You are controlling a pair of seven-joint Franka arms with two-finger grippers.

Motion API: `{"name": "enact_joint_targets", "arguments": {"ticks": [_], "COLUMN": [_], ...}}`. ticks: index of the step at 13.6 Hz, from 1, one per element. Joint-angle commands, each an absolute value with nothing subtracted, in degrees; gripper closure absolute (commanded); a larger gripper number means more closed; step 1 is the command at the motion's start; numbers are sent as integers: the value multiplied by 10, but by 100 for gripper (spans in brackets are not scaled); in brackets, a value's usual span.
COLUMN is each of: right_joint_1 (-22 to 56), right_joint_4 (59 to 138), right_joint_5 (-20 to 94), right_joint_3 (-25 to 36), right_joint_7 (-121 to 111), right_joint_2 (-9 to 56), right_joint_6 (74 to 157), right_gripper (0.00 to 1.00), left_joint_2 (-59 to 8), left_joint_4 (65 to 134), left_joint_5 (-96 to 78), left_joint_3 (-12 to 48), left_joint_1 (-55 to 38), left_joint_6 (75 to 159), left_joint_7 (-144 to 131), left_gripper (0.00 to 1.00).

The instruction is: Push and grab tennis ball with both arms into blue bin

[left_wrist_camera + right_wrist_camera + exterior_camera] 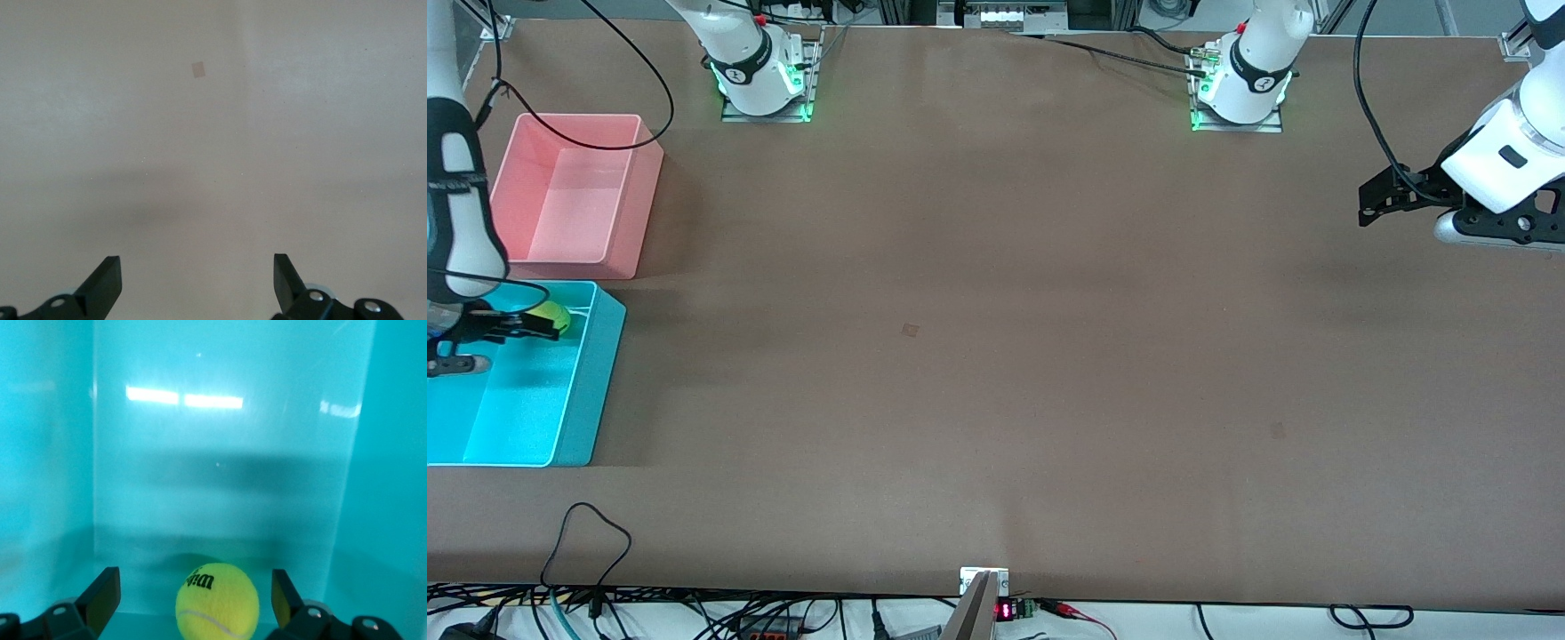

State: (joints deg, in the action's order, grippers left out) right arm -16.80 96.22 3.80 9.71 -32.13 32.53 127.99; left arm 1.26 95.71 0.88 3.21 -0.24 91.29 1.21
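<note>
A broad table (996, 356) fills the front view, covered edge to edge in matte brown sheeting with faint creases and a small square mark (911, 330) near the centre. At 12 o'clock, metal framing (996, 13) runs along the table's edge. At 6 o'clock a white strip carries tangled black cables (694, 613) and a small red digit display (1005, 611). Lighting is soft and even, with only faint shadows on the sheeting.
</note>
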Motion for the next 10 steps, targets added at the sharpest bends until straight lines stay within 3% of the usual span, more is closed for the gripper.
{"name": "enact_joint_targets", "arguments": {"ticks": [1, 5, 10], "right_joint_1": [-174, -150, -33], "right_joint_4": [974, 976, 973], "right_joint_5": [44, 38, -1], "right_joint_3": [74, 39, 17], "right_joint_7": [-327, -325, -186], "right_joint_2": [255, 132, 6], "right_joint_6": [1246, 1136, 1008], "right_gripper": [0, 0, 0], "left_joint_2": [9, 9, 9], "left_joint_4": [944, 944, 944], "left_joint_5": [6, 6, 7], "left_joint_3": [34, 34, 34], "left_joint_1": [-2, -2, -2], "left_joint_6": [902, 902, 902], "left_joint_7": [14, 14, 14], "left_gripper": [0, 0, 0]}}
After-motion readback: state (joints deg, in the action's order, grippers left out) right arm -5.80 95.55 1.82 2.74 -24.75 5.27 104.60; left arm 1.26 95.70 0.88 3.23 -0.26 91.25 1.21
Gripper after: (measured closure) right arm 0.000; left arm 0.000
